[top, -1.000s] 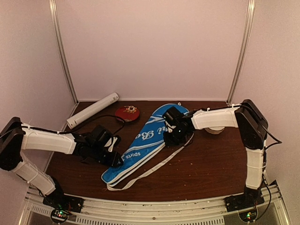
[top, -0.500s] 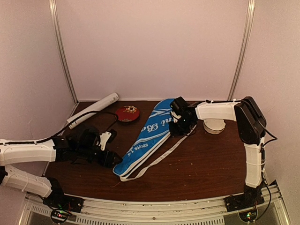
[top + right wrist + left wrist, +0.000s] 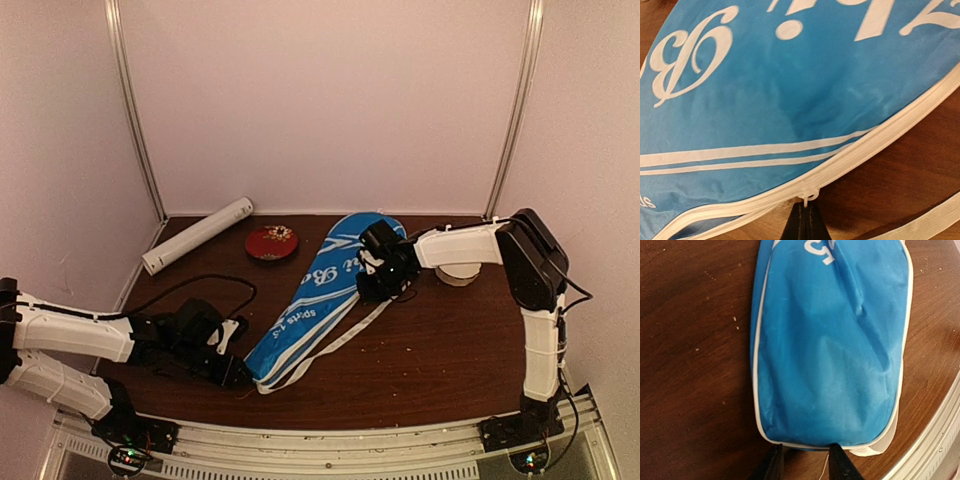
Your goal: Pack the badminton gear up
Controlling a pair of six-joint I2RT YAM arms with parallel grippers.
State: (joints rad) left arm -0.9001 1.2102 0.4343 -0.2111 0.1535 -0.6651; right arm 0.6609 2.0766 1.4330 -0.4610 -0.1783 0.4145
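Right wrist: R gripper [image 3: 805, 221] is pinching white zip pull [image 3: 808, 195] on blue white-lettered fabric racket bag [image 3: 765, 100]; L gripper [image 3: 807, 458] is sitting narrowly parted.

Worktop [image 3: 430, 370] layout. The racket bag [image 3: 318, 297] lies diagonally across the middle, wide end rearward. Rear left: the tube [image 3: 197, 235], with the dish [image 3: 272, 242] between it and the bag. Right of the bag: the bowl [image 3: 460, 272], partly behind your right arm. Your left hand [image 3: 237, 371] sits at the bag's near end, your right hand [image 3: 366, 291] at the zip pull [image 3: 809, 194] on its right edge.
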